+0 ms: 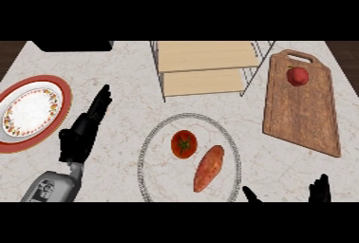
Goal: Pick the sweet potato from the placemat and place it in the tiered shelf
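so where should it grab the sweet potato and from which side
Probably take the sweet potato round its thick middle, fingers across its short width, coming down from above with the right hand, which is nearer. It lies flat and slanted on the placemat, with the tomato close at its upper left.

The pale marbled counter [119, 71] fills the frame. A red-rimmed plate [28, 111] lies at the left edge, a wire shelf [207, 66] stands at top centre, and a wooden board [301, 118] lies at upper right. A round placemat [160, 172] lies at lower centre, and a black box [73, 45] sits at upper left.
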Robot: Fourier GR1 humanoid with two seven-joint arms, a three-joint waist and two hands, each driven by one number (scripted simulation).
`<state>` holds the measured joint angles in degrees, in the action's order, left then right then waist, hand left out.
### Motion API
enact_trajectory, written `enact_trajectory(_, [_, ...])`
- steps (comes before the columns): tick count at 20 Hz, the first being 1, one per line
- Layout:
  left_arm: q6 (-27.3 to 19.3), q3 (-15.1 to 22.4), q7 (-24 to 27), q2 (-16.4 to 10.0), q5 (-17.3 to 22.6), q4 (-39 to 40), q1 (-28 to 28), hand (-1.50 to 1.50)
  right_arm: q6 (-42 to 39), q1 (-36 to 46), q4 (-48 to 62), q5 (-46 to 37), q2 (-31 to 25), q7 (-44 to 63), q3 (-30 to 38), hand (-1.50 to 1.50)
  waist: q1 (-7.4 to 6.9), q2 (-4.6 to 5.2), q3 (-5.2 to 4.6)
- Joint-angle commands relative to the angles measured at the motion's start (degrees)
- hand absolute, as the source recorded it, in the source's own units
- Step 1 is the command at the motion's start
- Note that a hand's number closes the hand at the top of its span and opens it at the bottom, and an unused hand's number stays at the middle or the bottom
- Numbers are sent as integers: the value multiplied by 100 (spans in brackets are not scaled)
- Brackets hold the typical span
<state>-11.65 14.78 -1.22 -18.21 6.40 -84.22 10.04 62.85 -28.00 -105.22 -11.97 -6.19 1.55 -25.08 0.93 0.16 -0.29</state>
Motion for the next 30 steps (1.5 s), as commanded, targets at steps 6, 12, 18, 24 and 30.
enact_trajectory(6, [32,146,-13,127,-149,45,132,0,-781,-889,-863,-1819,-705,2301,-513,-150,-291,110,-34])
enact_trajectory(12, [164,113,68,128,-115,172,297,0,-1973,-1207,-1084,-2753,-1123,3777,-644,-150,-373,167,-54])
enact_trajectory(18, [111,148,112,218,-202,266,335,0,-3372,-675,-1906,-3878,-857,5670,-630,-150,-411,130,-36])
enact_trajectory(24, [134,93,132,297,-164,359,363,0,-4778,339,-2342,-5265,103,7197,-1042,-150,-337,72,-19])
enact_trajectory(30, [131,4,-121,268,-151,311,416,0,-5309,1391,-1936,-6197,601,8228,-1506,-150,-249,27,1])
